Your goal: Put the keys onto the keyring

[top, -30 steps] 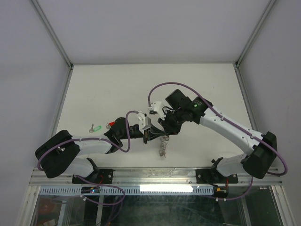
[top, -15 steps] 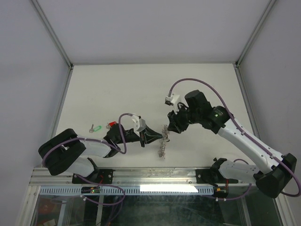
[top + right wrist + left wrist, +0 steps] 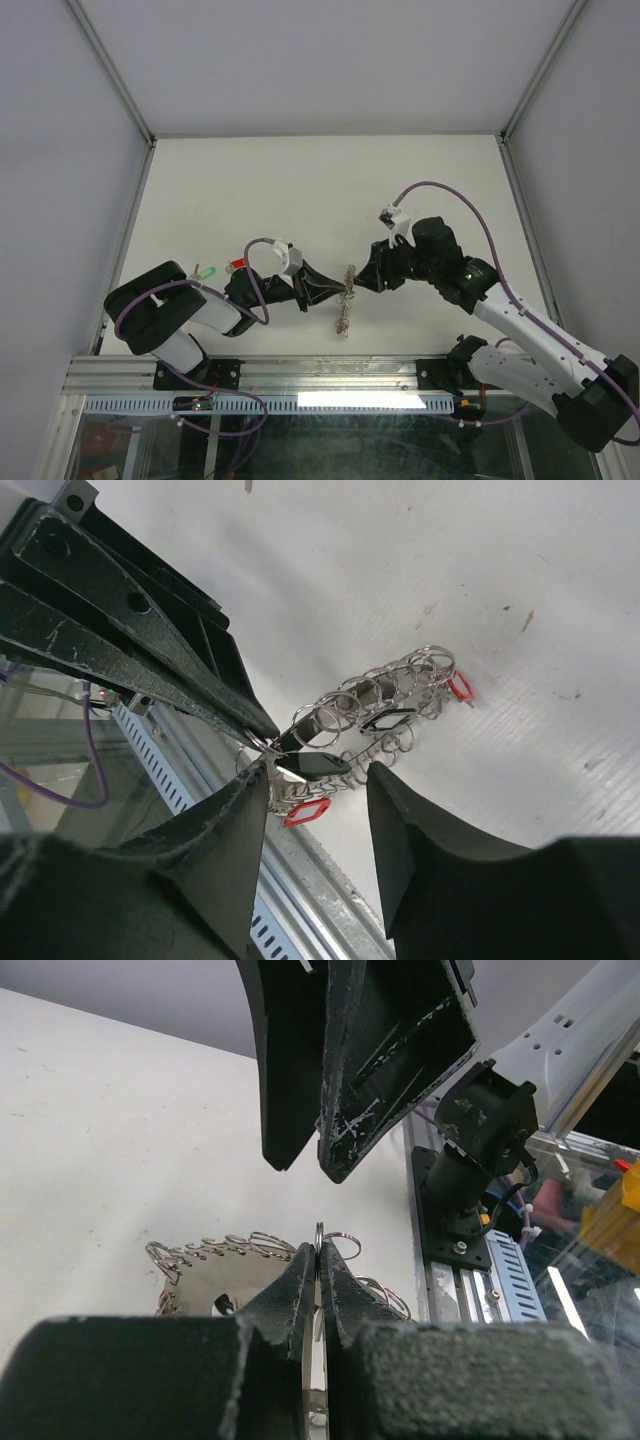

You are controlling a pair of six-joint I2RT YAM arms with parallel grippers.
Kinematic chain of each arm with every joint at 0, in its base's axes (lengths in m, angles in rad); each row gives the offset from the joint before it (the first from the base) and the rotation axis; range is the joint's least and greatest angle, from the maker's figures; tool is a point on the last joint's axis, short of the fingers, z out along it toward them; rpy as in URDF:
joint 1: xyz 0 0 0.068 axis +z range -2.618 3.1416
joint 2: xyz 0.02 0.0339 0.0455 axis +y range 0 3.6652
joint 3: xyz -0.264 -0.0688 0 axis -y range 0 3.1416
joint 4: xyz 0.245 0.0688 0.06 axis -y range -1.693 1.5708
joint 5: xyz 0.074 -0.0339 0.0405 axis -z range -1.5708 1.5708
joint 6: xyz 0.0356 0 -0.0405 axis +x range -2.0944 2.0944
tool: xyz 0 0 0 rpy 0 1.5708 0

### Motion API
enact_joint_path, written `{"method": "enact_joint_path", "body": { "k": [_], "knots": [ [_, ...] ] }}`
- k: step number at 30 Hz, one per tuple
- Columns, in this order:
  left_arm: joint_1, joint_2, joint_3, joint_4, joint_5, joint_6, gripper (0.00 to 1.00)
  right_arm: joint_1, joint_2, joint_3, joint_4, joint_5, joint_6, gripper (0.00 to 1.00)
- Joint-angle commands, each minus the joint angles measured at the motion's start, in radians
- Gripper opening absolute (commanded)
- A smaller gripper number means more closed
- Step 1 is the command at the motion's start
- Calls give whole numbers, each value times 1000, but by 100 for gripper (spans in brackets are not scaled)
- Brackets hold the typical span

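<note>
My left gripper (image 3: 338, 290) (image 3: 320, 1252) is shut on a thin wire loop at the rim of the keyring (image 3: 346, 303) (image 3: 225, 1260) (image 3: 372, 702), which hangs edge-on from it. The ring's fringe of small silvery loops carries black key heads (image 3: 316, 765) and red ones (image 3: 305, 812). My right gripper (image 3: 366, 279) (image 3: 318, 785) faces the left one from the right, open, its fingers (image 3: 232, 825) either side of a black head without touching it. A green key (image 3: 206, 270) and a red key (image 3: 238, 265) lie on the table beside the left arm.
The metal rail (image 3: 330, 375) of the near table edge runs just below the hanging keyring. The white table (image 3: 300, 190) stretches behind both grippers, with the frame posts (image 3: 120, 80) at its corners.
The right gripper has opened but stayed at the keyring. The left gripper has stayed in place, still shut on the ring.
</note>
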Motion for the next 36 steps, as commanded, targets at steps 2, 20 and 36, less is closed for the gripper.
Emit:
{"method": "enact_joint_path", "body": {
  "k": [2,20,36],
  "knots": [
    [13,-8,12,181,-11,-45,0,-3,-73,-50,137,7,144,45],
    [25,-32,9,194,-23,-58,0,-3,-184,-287,384,41,450,44],
    [28,-30,10,193,-15,-59,0,-3,-112,-302,420,27,458,45]
  ]
}}
